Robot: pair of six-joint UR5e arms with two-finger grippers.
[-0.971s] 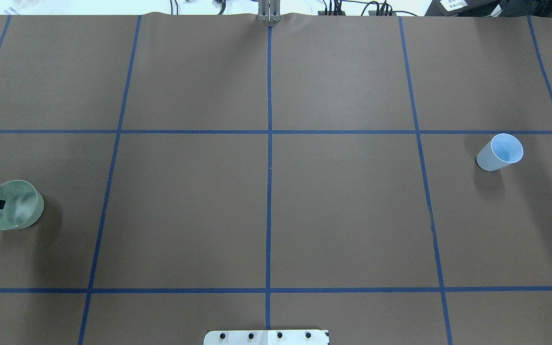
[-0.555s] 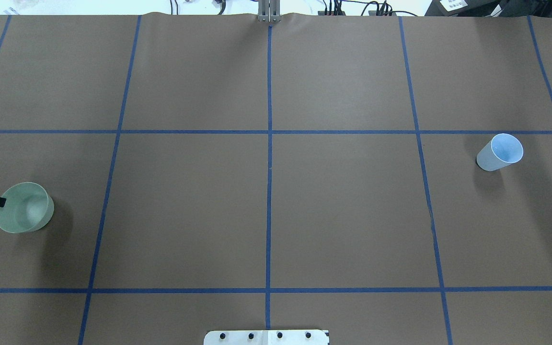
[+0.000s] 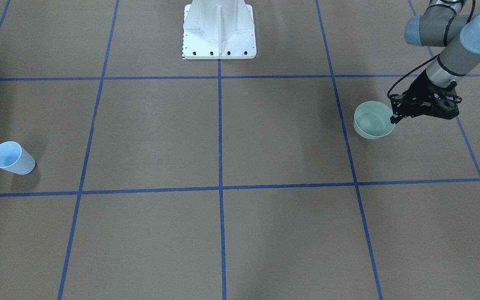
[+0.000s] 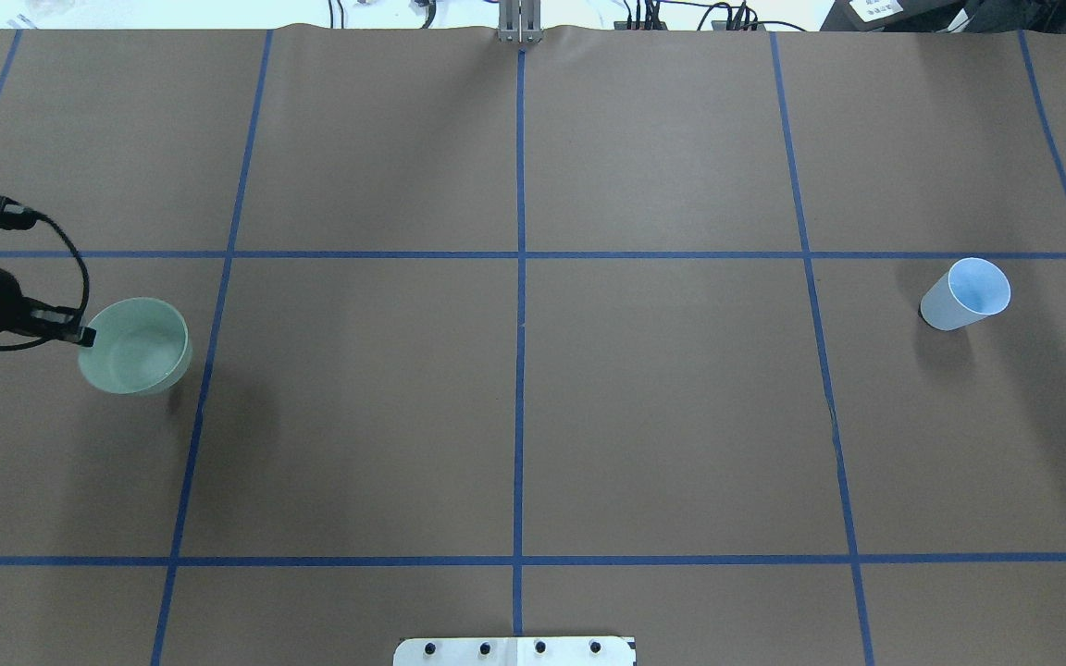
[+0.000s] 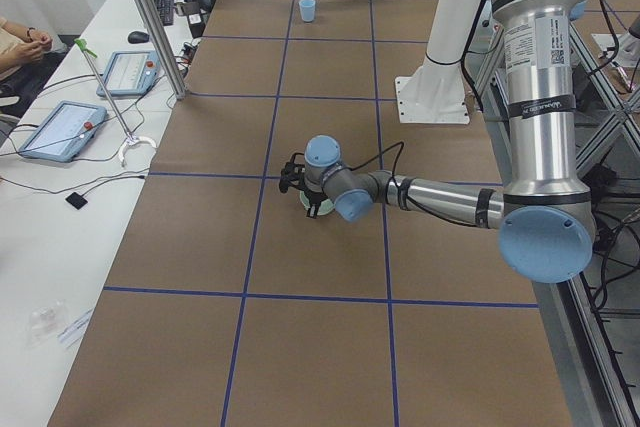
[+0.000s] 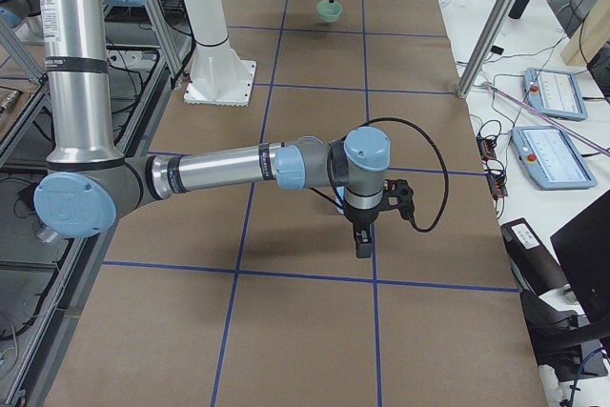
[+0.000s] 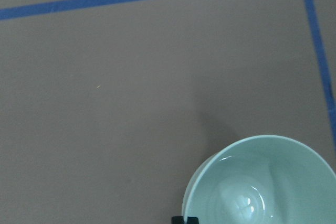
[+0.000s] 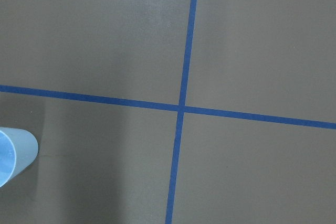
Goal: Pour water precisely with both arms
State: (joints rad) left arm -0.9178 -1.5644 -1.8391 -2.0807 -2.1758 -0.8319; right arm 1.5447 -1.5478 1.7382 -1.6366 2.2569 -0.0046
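No water showed, only pale glints at the bottom of the green cup [image 4: 135,347], which sat upright near the left edge of the table [image 4: 533,416], roughly midway between the near and far edges. The left gripper [image 4: 81,338] was pinched narrow on the cup's rim on the side toward that left edge; the left wrist view caught a black fingertip [image 7: 184,220] right on the rim. The cup's shadow fell offset from it on the brown cover, but whether the base touched the table could not be told. The left arm [image 5: 440,197] lay stretched low and almost level from its elbow, wrist bent so the gripper pointed down. The right arm [image 6: 219,169] also reached out level, the right gripper [image 6: 363,240] pointing straight down near the right edge; seen only from the side, its jaws could not be judged wide or narrow. The blue cup [image 4: 966,294] stood upright near the right edge, at the lower left border of the right wrist view. Against the frame a second earlier, the green cup had shifted away from the left edge and toward the far edge, and more of the left gripper's body had come into the overhead view. The blue cup had not moved.
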